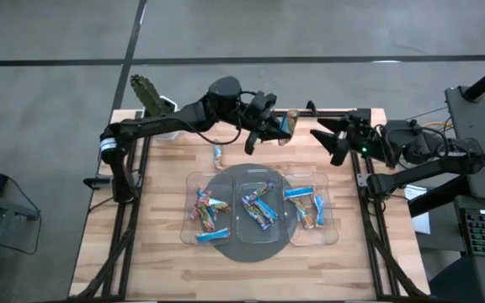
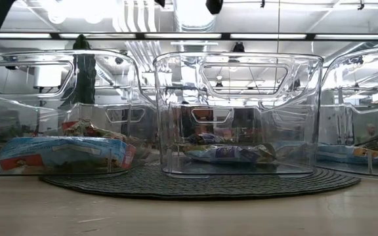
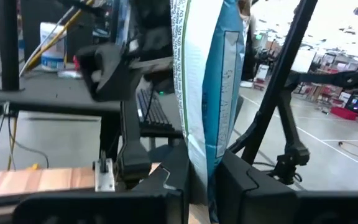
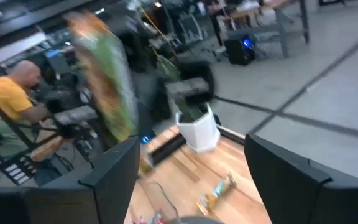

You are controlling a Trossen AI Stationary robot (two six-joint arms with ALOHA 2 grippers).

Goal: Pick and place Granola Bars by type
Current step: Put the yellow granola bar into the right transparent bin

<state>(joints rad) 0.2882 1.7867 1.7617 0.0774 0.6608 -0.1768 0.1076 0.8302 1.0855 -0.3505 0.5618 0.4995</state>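
Observation:
My left gripper (image 1: 276,130) is over the table's far edge, shut on a light blue and white granola bar (image 3: 207,87), which also shows in the high view (image 1: 287,124). My right gripper (image 1: 327,139) stands open just to the right of that bar, touching nothing. Its fingers spread wide in its wrist view (image 4: 197,180), where a blurred wrapper (image 4: 107,93) stands ahead of them. One loose bar (image 1: 218,156) lies flat on the wood. More bars lie in three clear trays: left (image 1: 194,181), middle (image 1: 255,172) and right (image 1: 325,181). My left gripper pinches the bar by one end (image 3: 205,163) between its two fingers (image 3: 174,177). The fingers come in level from the table's left. The rest of the bar sticks out past the fingertips, lifted clear of the table.
The trays stand on a dark round mat (image 1: 251,251) at mid-table, and the low view shows their tall clear walls (image 2: 238,111). A white cup with a green plant (image 1: 154,101) stands at the far left corner. A person in a yellow shirt (image 4: 8,99) is beyond the table.

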